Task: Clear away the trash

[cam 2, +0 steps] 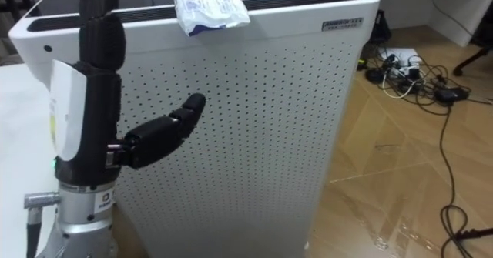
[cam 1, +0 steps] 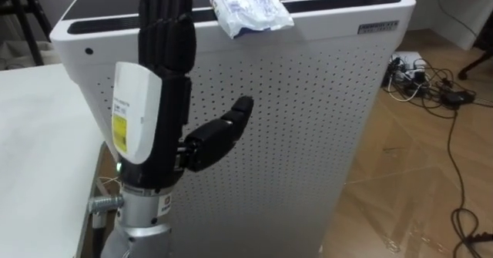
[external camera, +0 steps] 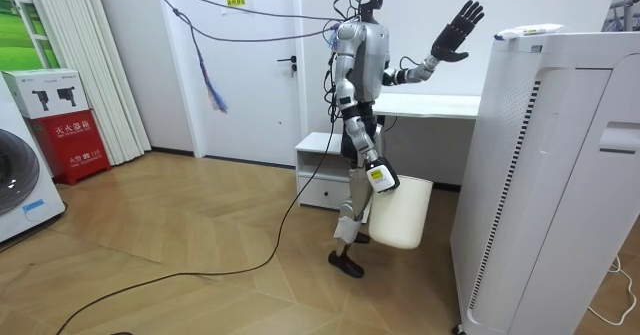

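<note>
White and dotted with small holes, the front panel of a tall appliance [cam 1: 308, 135] takes up most of my left eye view. On its dark top, at the front edge and about midway along it, lies the garbage: a crumpled white wrapper [cam 1: 250, 8] with blue print, one end hanging over the edge. My left hand [cam 1: 166, 73] stands upright before the panel with its back toward me. Its fingers are straight and close together, its thumb is stuck out toward the right, and it holds nothing. The fingertips reach up past the front edge, just left of the wrapper and apart from it. A white table [cam 1: 38, 150] fills the left side, and a tangle of dark cables [cam 1: 424, 85] lies on the wooden floor [cam 1: 416, 181] to the right.

From the right eye I get the same layout, the wrapper [cam 2: 208, 8] draped over the front edge and the hand [cam 2: 96, 96] flat and empty to its left.

In the room view the robot stands with a white desk [external camera: 430, 105] at its left side and the appliance [external camera: 540, 175] at the room view's right, facing the appliance. The left hand [external camera: 455, 30] is raised above shoulder height, fingers fanned. The wrapper [external camera: 522, 33] shows as a pale strip on the appliance's top. The right hand [external camera: 381, 179] hangs low beside the leg at the rim of a white bin [external camera: 402, 217]; I cannot tell how its fingers stand.
</note>
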`<state>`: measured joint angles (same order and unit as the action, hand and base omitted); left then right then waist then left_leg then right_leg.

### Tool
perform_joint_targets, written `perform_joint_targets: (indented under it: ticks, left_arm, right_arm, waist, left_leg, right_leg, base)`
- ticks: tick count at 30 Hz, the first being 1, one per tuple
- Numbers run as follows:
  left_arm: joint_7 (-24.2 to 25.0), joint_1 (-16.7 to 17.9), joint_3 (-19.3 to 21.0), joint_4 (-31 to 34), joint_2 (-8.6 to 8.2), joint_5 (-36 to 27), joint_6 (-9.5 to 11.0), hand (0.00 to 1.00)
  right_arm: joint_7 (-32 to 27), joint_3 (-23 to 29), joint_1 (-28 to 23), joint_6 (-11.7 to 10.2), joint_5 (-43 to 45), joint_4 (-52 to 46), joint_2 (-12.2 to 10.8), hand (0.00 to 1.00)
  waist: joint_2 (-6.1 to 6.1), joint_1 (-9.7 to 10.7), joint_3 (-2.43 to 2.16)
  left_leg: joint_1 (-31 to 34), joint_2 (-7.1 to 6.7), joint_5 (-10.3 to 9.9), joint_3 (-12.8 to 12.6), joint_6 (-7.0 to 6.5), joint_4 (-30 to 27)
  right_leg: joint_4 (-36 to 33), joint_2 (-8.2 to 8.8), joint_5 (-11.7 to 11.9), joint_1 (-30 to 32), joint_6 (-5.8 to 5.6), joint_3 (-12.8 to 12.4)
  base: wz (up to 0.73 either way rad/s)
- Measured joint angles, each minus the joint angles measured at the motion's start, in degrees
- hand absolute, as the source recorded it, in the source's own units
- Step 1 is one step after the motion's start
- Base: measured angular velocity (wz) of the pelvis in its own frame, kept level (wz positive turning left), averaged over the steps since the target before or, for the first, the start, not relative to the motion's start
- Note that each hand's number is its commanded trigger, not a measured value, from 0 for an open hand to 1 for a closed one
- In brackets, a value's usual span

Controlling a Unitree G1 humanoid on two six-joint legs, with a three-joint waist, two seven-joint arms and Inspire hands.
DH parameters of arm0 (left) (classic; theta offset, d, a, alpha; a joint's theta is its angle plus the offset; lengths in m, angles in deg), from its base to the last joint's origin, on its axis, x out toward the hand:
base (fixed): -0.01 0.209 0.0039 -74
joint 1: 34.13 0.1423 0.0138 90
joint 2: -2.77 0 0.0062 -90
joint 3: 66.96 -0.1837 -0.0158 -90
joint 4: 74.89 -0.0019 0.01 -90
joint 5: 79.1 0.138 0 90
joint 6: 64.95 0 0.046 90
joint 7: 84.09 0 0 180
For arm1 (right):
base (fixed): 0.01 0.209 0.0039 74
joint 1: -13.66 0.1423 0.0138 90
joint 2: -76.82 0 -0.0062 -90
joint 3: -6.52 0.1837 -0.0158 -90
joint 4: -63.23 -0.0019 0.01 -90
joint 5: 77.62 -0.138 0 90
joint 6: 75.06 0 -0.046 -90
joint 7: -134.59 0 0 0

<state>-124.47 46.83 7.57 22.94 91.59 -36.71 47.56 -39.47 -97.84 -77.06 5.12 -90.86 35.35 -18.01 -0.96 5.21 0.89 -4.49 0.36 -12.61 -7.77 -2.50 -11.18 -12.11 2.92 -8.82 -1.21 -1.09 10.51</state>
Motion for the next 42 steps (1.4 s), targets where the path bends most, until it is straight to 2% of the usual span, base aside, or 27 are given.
perform_joint_targets:
  ticks: [6,8,10,15,20,24,31,34,35,38,42]
  left_arm:
    - [1.0,-0.3,-0.5,0.0,0.49,3.3,-1.7,0.0]
    - [1.2,-0.5,-0.6,0.0,0.48,4.6,-2.6,0.0]
    - [1.6,-1.0,-0.6,0.0,0.46,5.0,-2.7,0.0]
    - [2.4,-3.0,-0.6,-0.1,0.45,7.2,-4.7,0.0]
    - [2.4,-5.0,-0.6,-0.8,0.42,7.2,-5.6,0.0]
    - [2.8,-5.1,-0.6,-1.1,0.44,7.3,-7.3,0.0]
    - [3.8,-5.1,-0.7,-1.1,0.44,7.3,-8.9,0.0]
    - [4.9,-5.1,-0.7,-1.2,1.48,7.3,-9.4,0.0]
    - [5.2,-5.1,-0.7,-1.5,2.34,7.3,-9.7,0.0]
    - [5.9,-5.1,-0.7,-2.5,2.91,7.3,-10.1,0.0]
    - [6.3,-5.3,-0.7,-4.1,4.75,7.1,-10.6,0.0]
  right_arm:
    - [0.1,0.0,0.0,0.1,0.0,0.0,0.0,1.0]
    - [0.1,0.0,-0.1,1.1,0.1,0.0,0.0,1.0]
    - [0.2,0.2,-0.2,1.3,0.3,0.0,0.0,1.0]
    - [0.6,1.3,-0.3,2.4,0.3,0.0,-0.1,1.0]
    - [0.7,1.9,-0.2,3.5,0.3,0.0,-0.1,1.0]
    - [0.7,2.3,-0.3,4.0,0.3,0.1,0.0,1.0]
    - [1.4,2.3,-0.1,4.9,0.3,0.1,0.0,1.0]
    - [1.8,2.3,0.0,5.0,0.3,0.1,0.0,1.0]
    - [1.9,2.3,0.1,5.1,0.3,0.1,0.0,1.0]
    - [1.9,2.7,0.2,5.7,0.3,0.1,0.0,1.0]
    - [1.7,2.7,0.2,5.8,0.3,-0.1,0.1,1.0]
  waist:
    - [-0.43,0.8,0.05]
    - [-0.6,1.1,-0.01]
    - [-0.78,1.2,0.07]
    - [-1.22,1.8,0.02]
    - [-1.34,2.5,0.02]
    - [-1.69,2.5,0.06]
    - [-1.98,2.3,0.07]
    - [-1.98,2.0,0.07]
    - [-1.99,2.1,0.06]
    - [-2.04,2.2,0.03]
    - [-2.32,2.2,-0.09]
  left_leg:
    - [-0.3,0.05,0.0,0.0,0.01,0.0]
    - [-0.4,0.07,0.0,0.0,0.02,-0.1]
    - [-0.3,0.08,0.0,0.0,0.02,0.0]
    - [-0.3,0.08,0.0,0.0,0.02,-0.1]
    - [-0.3,0.08,0.0,-0.1,0.02,-0.1]
    - [-0.3,0.09,0.0,-0.1,0.02,-0.1]
    - [-0.3,0.06,0.0,-0.2,0.02,0.0]
    - [-0.2,0.1,0.0,-1.1,0.02,0.1]
    - [-0.2,0.13,0.0,-1.4,0.02,0.1]
    - [-0.3,0.1,0.0,-1.6,0.02,0.3]
    - [-0.3,0.12,0.0,-1.6,0.02,0.3]
  right_leg:
    - [0.6,-0.05,0.0,-0.8,-0.01,0.0]
    - [0.7,-0.08,0.0,-0.8,-0.01,-0.1]
    - [0.7,-0.09,0.0,-0.8,-0.01,-0.1]
    - [0.6,-0.08,0.0,-0.7,-0.01,-0.1]
    - [0.5,-0.07,0.0,-0.7,-0.01,-0.2]
    - [0.5,-0.1,0.0,-0.6,-0.01,-0.2]
    - [0.5,-0.11,0.0,-0.5,-0.01,-0.3]
    - [0.2,-0.11,0.0,0.1,-0.01,-0.9]
    - [0.2,-0.12,0.0,0.2,-0.01,-1.0]
    - [0.2,-0.1,0.1,0.2,-0.09,-1.1]
    - [0.4,-0.12,0.2,0.2,-0.08,-1.3]
  base:
    - [0.03]
    - [0.0]
    - [0.0]
    - [0.0]
    - [0.0]
    - [0.0]
    - [-0.01]
    - [-0.11]
    - [-0.11]
    - [-0.03]
    - [0.0]
